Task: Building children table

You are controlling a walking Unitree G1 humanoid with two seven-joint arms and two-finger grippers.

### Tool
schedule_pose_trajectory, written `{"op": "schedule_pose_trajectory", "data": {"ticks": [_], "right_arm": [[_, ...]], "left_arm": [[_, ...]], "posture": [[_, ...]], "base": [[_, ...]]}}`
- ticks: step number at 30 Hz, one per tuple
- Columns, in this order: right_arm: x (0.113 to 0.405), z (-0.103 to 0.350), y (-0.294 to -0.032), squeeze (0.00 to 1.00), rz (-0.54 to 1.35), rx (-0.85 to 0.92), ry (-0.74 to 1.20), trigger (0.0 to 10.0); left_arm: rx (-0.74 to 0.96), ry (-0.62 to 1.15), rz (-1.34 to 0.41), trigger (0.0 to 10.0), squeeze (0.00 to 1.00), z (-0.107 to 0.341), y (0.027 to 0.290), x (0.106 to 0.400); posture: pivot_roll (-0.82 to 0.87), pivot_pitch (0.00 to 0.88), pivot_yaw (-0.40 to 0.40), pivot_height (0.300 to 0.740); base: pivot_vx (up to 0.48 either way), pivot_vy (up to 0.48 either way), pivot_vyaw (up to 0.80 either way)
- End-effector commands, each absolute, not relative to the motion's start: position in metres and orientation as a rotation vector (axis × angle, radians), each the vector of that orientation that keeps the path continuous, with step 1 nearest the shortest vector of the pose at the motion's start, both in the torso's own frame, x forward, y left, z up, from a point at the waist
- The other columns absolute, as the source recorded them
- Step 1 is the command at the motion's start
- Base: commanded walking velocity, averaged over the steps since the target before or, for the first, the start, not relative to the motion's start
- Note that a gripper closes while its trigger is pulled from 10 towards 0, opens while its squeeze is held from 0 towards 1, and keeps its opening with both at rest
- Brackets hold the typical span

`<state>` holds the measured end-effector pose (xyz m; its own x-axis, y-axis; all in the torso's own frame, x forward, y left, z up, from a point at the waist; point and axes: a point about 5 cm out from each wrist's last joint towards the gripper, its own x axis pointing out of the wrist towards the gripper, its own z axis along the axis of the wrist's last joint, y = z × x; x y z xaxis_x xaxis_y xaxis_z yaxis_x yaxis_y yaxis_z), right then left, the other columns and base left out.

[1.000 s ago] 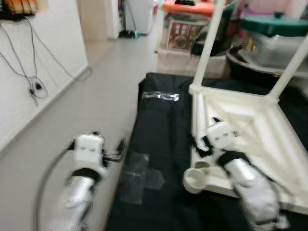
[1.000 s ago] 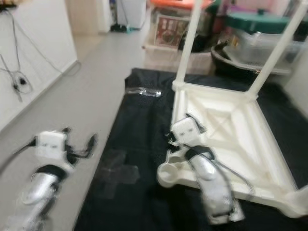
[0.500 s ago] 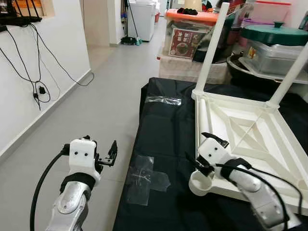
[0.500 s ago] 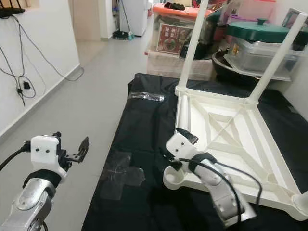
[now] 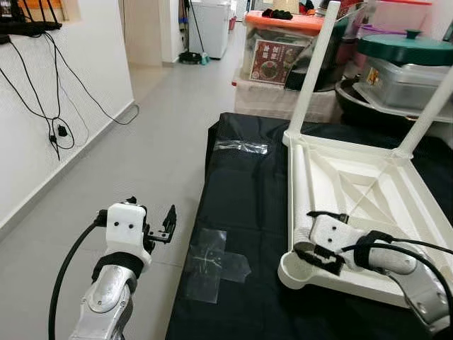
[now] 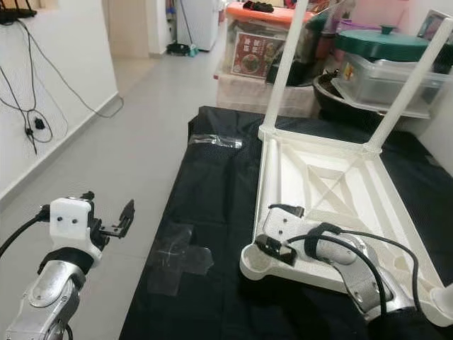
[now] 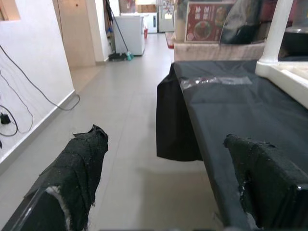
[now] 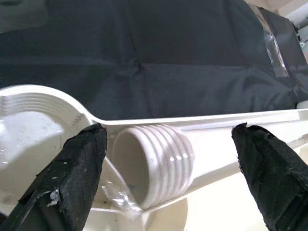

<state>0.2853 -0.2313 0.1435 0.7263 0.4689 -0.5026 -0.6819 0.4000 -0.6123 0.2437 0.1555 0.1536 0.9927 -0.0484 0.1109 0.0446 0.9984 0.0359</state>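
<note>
A white children's table [image 5: 396, 202] lies upside down on a black cloth [image 5: 244, 191]. Two legs [image 5: 311, 71] [image 5: 428, 106] stand screwed in at its far corners. A loose leg [image 5: 301, 184] lies inside the table along its left rim, threaded end [image 8: 154, 163] toward me, beside the empty near-left socket [image 5: 294, 268]. My right gripper [image 5: 306, 232] is open, one finger [image 8: 72, 178] on either side of that threaded end without touching it. My left gripper [image 5: 159, 225] is open over the floor, left of the cloth, holding nothing.
Clear tape patches [image 5: 212, 262] stick to the cloth near its left edge. Storage boxes, one with an orange lid [image 5: 279, 39], and a green-lidded container [image 5: 403, 67] crowd the far side. A wall with hanging cables [image 5: 49, 113] runs along the left; bare floor [image 5: 156, 134] lies between.
The blurred view has steadied. My right gripper has turned and dropped from above the table's left rim to straddle the loose leg's threaded end. The left arm has barely moved.
</note>
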Motion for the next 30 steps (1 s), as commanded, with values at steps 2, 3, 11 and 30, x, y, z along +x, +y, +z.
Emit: {"op": "schedule_pose_trajectory", "data": {"ticks": [2, 3, 11, 30], "right_arm": [[0.288, 0.138, -0.234, 0.0, 0.74, -0.918, 0.291, 10.0], [0.288, 0.138, -0.234, 0.0, 0.743, -0.92, 0.293, 10.0], [0.305, 0.14, -0.244, 0.0, 0.539, -0.938, 0.315, 10.0], [0.306, 0.138, -0.23, 0.0, 0.168, -0.723, 0.117, 0.0]], "left_arm": [[0.037, -0.116, -0.053, 10.0, 0.0, 0.153, 0.152, 0.244], [0.037, -0.116, -0.053, 10.0, 0.0, 0.153, 0.152, 0.245], [0.04, -0.121, -0.045, 10.0, 0.0, 0.154, 0.153, 0.244], [0.061, -0.121, -0.036, 10.0, 0.0, 0.154, 0.153, 0.246]], "posture": [[0.06, 0.0, -0.104, 0.74], [0.06, 0.0, -0.104, 0.74], [0.06, 0.0, -0.107, 0.74], [0.06, 0.0, -0.102, 0.74]], "base": [[0.0, 0.0, 0.0], [0.0, 0.0, 0.0], [0.0, 0.0, 0.0], [0.0, 0.0, 0.0]]}}
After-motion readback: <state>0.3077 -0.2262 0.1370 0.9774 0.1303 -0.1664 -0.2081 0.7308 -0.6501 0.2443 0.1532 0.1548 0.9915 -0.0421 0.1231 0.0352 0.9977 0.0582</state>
